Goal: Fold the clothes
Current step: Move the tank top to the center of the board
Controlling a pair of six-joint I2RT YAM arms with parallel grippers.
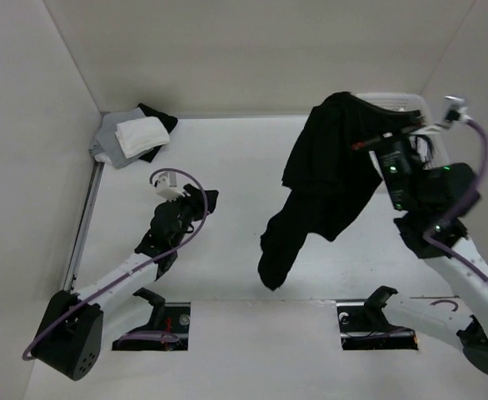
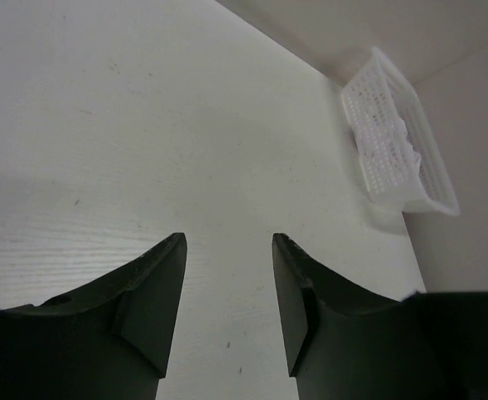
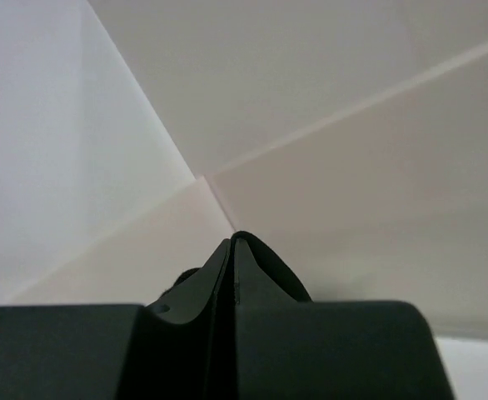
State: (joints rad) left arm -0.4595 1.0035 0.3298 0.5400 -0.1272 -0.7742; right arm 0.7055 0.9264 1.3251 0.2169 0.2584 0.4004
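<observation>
Above white table (image 1: pixel 227 158), tank top (image 1: pixel 327 167) hangs pinched in right jaws; left jaws spread, well apart.

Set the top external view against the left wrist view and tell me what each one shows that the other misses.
Only top external: the black tank top hanging in the air at the right, and the folded cloth pile in the far left corner. Only left wrist: a white lump lying inside the white basket. Both: that basket, the open left claw and the table.
</observation>
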